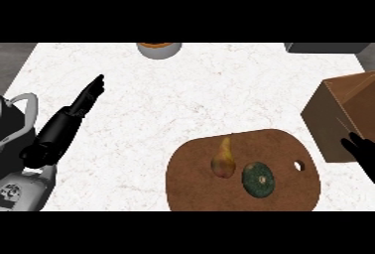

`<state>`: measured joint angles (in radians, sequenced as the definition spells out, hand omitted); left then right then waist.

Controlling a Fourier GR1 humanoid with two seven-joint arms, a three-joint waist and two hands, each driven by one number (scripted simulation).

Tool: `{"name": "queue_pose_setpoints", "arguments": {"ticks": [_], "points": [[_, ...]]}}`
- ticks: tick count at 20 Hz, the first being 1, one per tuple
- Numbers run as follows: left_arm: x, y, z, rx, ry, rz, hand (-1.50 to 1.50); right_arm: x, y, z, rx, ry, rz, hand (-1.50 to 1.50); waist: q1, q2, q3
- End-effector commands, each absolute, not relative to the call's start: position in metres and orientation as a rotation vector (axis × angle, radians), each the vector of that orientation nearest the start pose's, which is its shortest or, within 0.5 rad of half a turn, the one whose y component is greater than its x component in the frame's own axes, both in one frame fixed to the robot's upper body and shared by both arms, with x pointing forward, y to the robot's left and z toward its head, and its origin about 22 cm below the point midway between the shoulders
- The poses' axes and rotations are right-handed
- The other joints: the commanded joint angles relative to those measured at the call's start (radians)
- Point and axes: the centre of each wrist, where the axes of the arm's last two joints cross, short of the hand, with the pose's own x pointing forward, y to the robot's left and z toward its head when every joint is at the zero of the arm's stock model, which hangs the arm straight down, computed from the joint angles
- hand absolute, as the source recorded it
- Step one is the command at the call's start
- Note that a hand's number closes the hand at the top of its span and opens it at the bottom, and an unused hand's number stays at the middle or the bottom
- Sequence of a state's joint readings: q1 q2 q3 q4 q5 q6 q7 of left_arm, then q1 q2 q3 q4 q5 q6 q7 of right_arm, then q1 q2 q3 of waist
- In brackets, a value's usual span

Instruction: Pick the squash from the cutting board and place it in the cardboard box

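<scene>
Squash (258,179): we see a round, dark green one with a paler centre, lying free on the board's right half.
Cutting board (285,149): brown and rounded, flat on the surface at lower centre-right, where we spot a small hole near its right edge.
Cardboard box (341,116): brown, tilted in our view, at the right edge, just beside the board's upper right and partly out of view.

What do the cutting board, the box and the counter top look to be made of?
Cutting board: probably wood, matte reddish-brown with faint grain. Cardboard box: plain brown, dull, flat-sided, cardboard-like. Counter: white with fine veining, like marble or stone.
</scene>
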<state>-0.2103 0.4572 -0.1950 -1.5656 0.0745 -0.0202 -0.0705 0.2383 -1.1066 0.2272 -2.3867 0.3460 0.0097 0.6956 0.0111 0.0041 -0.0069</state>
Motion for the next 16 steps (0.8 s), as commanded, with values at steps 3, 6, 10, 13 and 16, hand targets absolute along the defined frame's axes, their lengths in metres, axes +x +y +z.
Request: {"name": "queue_pose_setpoints", "arguments": {"ticks": [3,6,10,13,16], "points": [[0.286,0.252,0.064,0.071,-1.75,-0.559,0.0,0.118,-0.225,0.203,-0.999,-1.063,1.221,-1.5,0.027,0.001,-0.001],[0.29,0.267,0.067,0.069,-1.746,-0.563,0.0,0.119,-0.212,0.199,-0.98,-0.993,1.212,-1.5,0.03,-0.001,0.0],[0.289,0.263,0.071,0.055,-1.745,-0.568,0.0,0.131,-0.19,0.182,-0.969,-0.941,1.197,-1.5,0.026,-0.005,0.002],[0.291,0.269,0.063,0.072,-1.749,-0.556,0.0,0.149,-0.17,0.164,-0.937,-0.946,1.195,-1.5,0.027,-0.002,0.002],[0.296,0.266,0.072,0.075,-1.755,-0.558,0.0,0.161,-0.158,0.155,-0.976,-0.916,1.193,-1.5,0.017,-0.003,0.002]]}}
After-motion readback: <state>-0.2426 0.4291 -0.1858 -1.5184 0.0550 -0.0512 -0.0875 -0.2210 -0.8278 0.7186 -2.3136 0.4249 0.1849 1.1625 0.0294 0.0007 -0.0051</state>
